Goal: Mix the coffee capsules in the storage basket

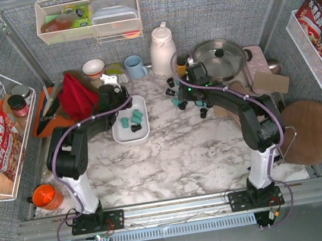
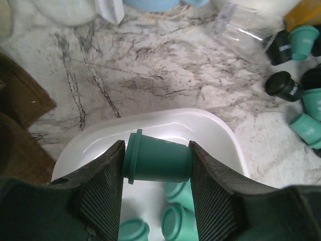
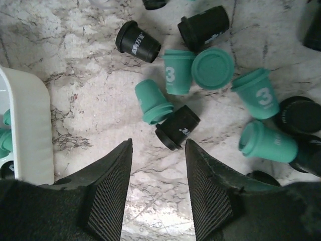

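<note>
Left gripper (image 2: 156, 153) pinches a likely light, slick green pod (image 2: 159, 163) by its sides above the tray (image 2: 223, 138). Right gripper (image 3: 158, 148) gapes empty.

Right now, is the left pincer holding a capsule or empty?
Holding one. The left wrist view shows the left pincer shut on a teal capsule, gripped sideways, over the storage basket.

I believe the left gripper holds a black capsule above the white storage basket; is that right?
Not quite: the left wrist view shows the capsule in the left gripper is teal-green, not black; it is indeed above the white storage basket.
</note>
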Controlling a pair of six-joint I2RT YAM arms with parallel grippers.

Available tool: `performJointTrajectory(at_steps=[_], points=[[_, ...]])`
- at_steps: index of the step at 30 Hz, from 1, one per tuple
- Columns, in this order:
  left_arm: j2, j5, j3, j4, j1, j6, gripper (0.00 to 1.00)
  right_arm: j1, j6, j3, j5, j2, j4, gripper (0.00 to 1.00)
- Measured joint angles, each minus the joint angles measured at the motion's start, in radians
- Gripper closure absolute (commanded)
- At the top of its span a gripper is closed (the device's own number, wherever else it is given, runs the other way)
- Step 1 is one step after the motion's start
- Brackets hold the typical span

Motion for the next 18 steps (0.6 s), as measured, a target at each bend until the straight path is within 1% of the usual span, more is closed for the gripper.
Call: performJointTrajectory(at_steps=[3, 5, 6, 9, 10, 11, 14, 18], points=[[0.108, 0.063, 0.132, -0.130, 0.039, -0.073, 1.00, 0.026, 0.023, 0.029, 0.031, 0.043, -0.009, 0.49], [0.165, 0.097, 0.183, -0.181, 0.053, -0.109, 0.98, 0.038, 0.041, 0.048, 0.054, 0.070, -0.020, 0.49], [0.180, 0.106, 0.191, -0.204, 0.055, -0.126, 0.94, 0.041, 0.051, 0.056, 0.067, 0.082, -0.027, 0.49], [0.189, 0.124, 0.174, -0.247, 0.053, -0.152, 0.68, 0.041, 0.076, 0.068, 0.103, 0.111, -0.042, 0.48], [0.184, 0.123, 0.162, -0.246, 0.053, -0.159, 0.63, 0.041, 0.082, 0.074, 0.118, 0.122, -0.052, 0.48], [0.178, 0.121, 0.149, -0.246, 0.053, -0.166, 0.58, 0.040, 0.088, 0.081, 0.130, 0.133, -0.059, 0.48], [0.161, 0.096, 0.110, -0.236, 0.053, -0.174, 0.49, 0.041, 0.104, 0.114, 0.161, 0.169, -0.086, 0.48], [0.094, 0.087, 0.046, -0.203, 0.049, -0.174, 0.32, 0.042, 0.124, 0.156, 0.179, 0.212, -0.116, 0.49]])
